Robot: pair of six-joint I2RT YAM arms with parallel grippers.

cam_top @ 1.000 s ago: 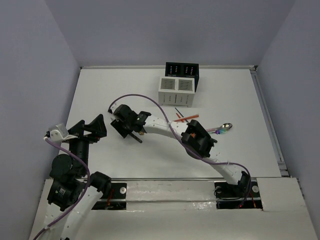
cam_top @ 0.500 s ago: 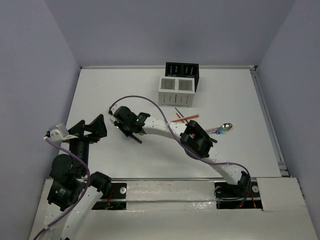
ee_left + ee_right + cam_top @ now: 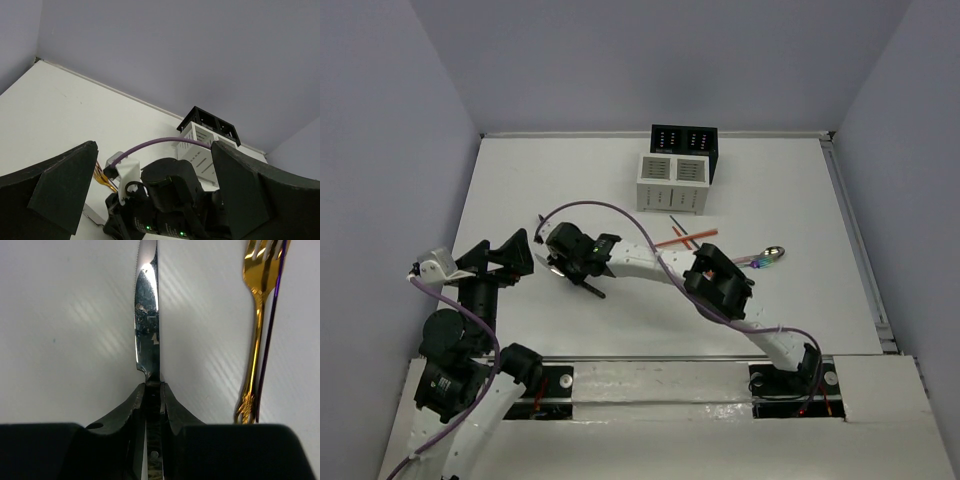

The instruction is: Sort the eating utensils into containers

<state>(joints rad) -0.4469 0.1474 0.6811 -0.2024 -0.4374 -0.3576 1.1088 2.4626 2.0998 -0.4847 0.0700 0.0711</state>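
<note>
My right gripper [image 3: 152, 390] is shut on a silver knife [image 3: 147, 330], gripping it where the blade meets the handle. The blade points away from the jaws, low over the white table. A gold fork [image 3: 255, 315] lies just to its right. In the top view the right gripper [image 3: 572, 268] is at centre left. My left gripper [image 3: 505, 258] is open and empty beside it; its fingers [image 3: 65, 195] frame the right wrist. The containers [image 3: 677, 168], two white bins and two black, stand at the back and also show in the left wrist view [image 3: 210, 137].
Orange-red utensils [image 3: 685, 238] and a thin black one lie in front of the white bins. An iridescent spoon [image 3: 765, 257] lies to their right. The right arm's purple cable [image 3: 620, 205] arcs over the table. Grey walls enclose the table.
My right gripper has moved a little toward the near left with the knife in it. The left arm has not moved.
</note>
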